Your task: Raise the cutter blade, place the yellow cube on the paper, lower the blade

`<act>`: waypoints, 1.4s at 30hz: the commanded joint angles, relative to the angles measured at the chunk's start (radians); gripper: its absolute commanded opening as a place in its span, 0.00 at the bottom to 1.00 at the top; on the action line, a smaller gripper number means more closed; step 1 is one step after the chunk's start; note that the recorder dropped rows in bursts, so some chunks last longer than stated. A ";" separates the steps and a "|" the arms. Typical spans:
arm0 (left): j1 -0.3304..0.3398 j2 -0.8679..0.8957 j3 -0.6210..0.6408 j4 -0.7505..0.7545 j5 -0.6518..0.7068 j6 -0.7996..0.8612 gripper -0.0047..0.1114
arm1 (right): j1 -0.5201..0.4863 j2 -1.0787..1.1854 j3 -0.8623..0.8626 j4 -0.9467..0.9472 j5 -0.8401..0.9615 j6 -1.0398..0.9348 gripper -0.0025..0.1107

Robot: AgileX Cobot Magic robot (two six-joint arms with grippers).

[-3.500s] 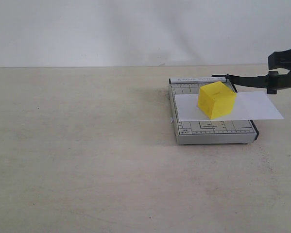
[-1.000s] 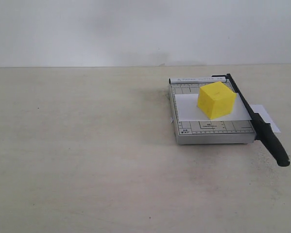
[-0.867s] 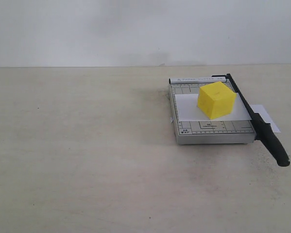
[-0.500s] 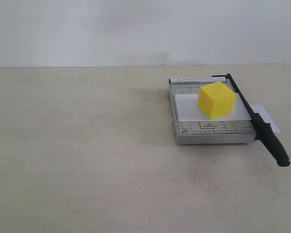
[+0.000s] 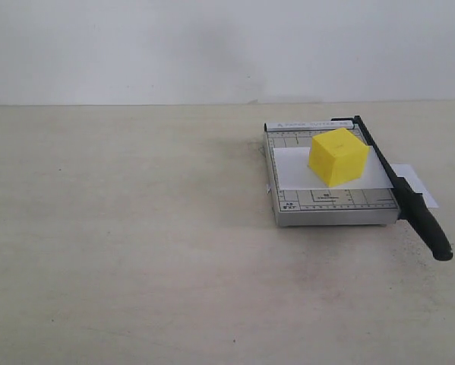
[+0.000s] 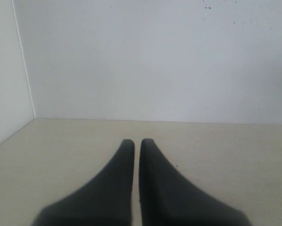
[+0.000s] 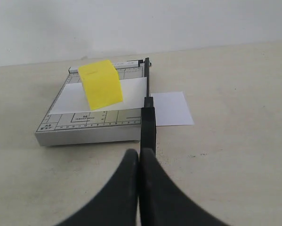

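The yellow cube stands on the white paper that lies across the grey gridded cutter base. The black cutter blade lies down flat along the base's right edge, and a strip of the paper shows beyond it. My right gripper is shut and empty, a short way back from the blade's handle end. My left gripper is shut on nothing and faces bare tabletop and a white wall. Neither gripper appears in the exterior view.
The beige tabletop stretches to the left of and in front of the cutter. A white wall rises behind the table, and the left wrist view shows a wall corner.
Earlier my right gripper held the raised blade; now the blade lies flat and the gripper is out of the exterior view. Nothing has moved there over the last second.
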 commanded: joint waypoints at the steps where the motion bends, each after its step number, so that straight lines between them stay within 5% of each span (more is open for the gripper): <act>1: 0.002 -0.003 0.004 -0.006 -0.013 0.004 0.08 | -0.076 -0.006 0.005 0.179 0.000 -0.182 0.02; 5: 0.002 -0.003 0.004 -0.006 -0.013 0.004 0.08 | -0.154 -0.006 0.005 0.236 0.000 -0.298 0.02; 30: -0.002 -0.003 0.004 -0.016 -0.004 0.004 0.08 | -0.156 -0.006 0.005 0.256 -0.001 -0.291 0.02; 37: -0.197 -0.003 0.004 -0.296 -0.196 0.280 0.08 | -0.156 -0.006 0.005 0.254 -0.001 -0.291 0.02; 42: -0.240 -0.003 0.004 -0.374 0.000 0.334 0.08 | -0.156 -0.006 0.005 0.254 -0.001 -0.291 0.02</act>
